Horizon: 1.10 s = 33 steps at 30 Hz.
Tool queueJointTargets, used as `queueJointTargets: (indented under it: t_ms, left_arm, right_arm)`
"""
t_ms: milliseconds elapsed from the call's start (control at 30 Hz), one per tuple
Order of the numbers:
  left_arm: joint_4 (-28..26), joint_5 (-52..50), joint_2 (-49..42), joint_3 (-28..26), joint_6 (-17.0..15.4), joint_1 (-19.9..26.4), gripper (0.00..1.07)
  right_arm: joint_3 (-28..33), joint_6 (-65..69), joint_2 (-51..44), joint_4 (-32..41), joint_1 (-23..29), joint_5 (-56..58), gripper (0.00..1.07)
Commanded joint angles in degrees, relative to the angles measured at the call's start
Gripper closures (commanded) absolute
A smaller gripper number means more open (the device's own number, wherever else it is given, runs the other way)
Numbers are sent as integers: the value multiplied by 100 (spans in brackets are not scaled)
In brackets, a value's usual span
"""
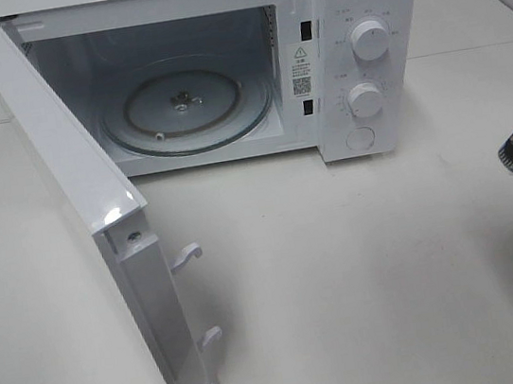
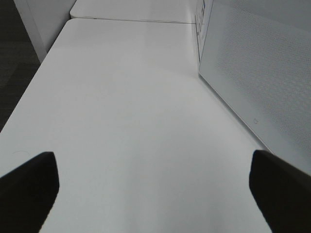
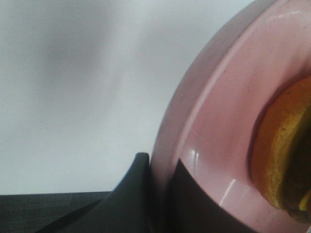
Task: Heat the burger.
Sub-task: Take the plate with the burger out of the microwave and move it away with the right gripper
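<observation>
Pink plate rim clamped in right fingers — burger on it, left fingers spread wide

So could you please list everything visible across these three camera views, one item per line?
microwave: one, white, at the back of the table, cavity holding nothing but the turntable
microwave door: one, white, swung wide open toward the front left
glass turntable: one, clear, on the cavity floor
knobs: two, white, on the panel right of the cavity
table: white, under it all
pink plate: one, seen only by the right wrist camera
burger: one, orange-brown edge showing, on the plate
left gripper: black, open, above bare table beside the door
right gripper: black, shut on the plate's rim
</observation>
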Motion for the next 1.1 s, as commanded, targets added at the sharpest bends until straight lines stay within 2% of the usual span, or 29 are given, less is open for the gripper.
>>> queueJointTargets:
  t_ms: [33,133,200,300,400,467,633,1100]
  left_arm:
    - [11,-74,-97,17,-17,11,6]
    - [11,-74,-97,17,-17,11,6]
    - [11,-74,-97,17,-17,11,6]
    - [11,-74,-97,17,-17,11,6]
    - [11,-74,-97,17,-17,11,6]
    - [11,-74,-97,17,-17,11,6]
    - [11,-74,-97,17,-17,11,6]
    - [11,-74,-97,17,-17,11,6]
  right_arm:
    - [-52,223,155,-453,-34,92,107]
    - [-52,430,338,-504,-241,-63,107]
    - [-52,430,602,-504,-630,-372,107]
    - [-52,441,802,-510,-877,-607,107]
    - [-52,458,888,-516,-951,-665,107]
    - [-52,596,1192,-550,-1215,-934,107]
    - [-52,607,1593,-556,-1495,-1335,107]
    - [-52,1341,2630,-768,-1553,-1954,107]
